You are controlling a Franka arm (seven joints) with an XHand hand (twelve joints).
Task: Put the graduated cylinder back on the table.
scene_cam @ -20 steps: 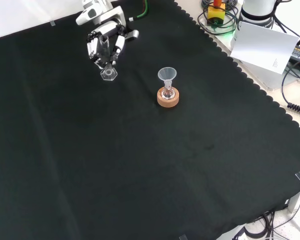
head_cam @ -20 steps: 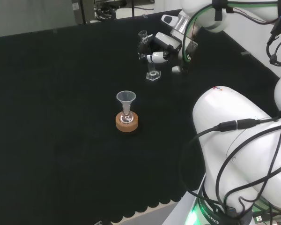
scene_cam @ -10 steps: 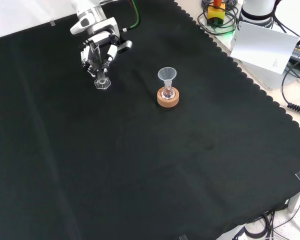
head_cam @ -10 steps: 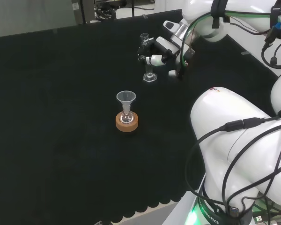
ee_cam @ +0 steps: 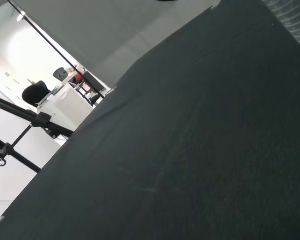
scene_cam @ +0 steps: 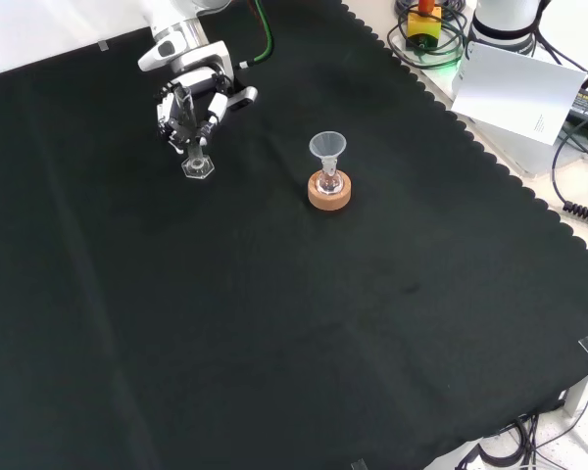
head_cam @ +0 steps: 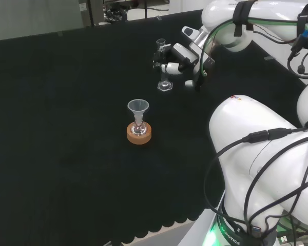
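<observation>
Since the earlier frames the hand [scene_cam: 191, 98] has carried the graduated cylinder [scene_cam: 195, 147] leftward in the front view and lowered it — its hexagonal foot now sits at or just above the black cloth [scene_cam: 304, 323], contact not discernible. Fingers are curled round the upright tube. Cylinder position: well apart from the funnel [scene_cam: 326, 149] in the small flask on the cork ring [scene_cam: 329, 194].
</observation>
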